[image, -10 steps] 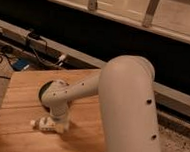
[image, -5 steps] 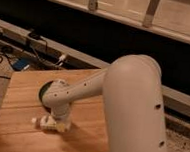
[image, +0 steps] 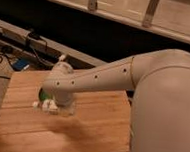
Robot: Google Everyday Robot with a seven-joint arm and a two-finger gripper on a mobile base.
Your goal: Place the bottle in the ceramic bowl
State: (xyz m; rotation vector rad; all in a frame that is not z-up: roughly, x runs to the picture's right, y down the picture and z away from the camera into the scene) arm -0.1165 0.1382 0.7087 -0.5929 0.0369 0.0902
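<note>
Your arm [image: 138,79] reached in from the right side of the frame and stretched toward the left centre, its thick white shell filling the lower right. The end effector [image: 50,106] sat low over the left part of the wooden desk [image: 94,125], with pale fingertips [image: 47,105] showing just under the wrist. Whether it was wide, narrow or holding anything, you could not tell from this angle, since the wrist housing covered most of it.

The ceramic bowl [image: 44,94] lay directly beneath the wrist at left centre; only a sliver of its green inside peeked out at the left edge of the arm. The bottle [image: 62,65] showed as a pale, whitish shape just below the wrist, its small cap pointing toward the left; you could not tell whether it touched the bowl or the arm.

Dark cables [image: 4,57] and a small blue object [image: 20,64] lay on the floor at the left, beyond the desk's far edge
</note>
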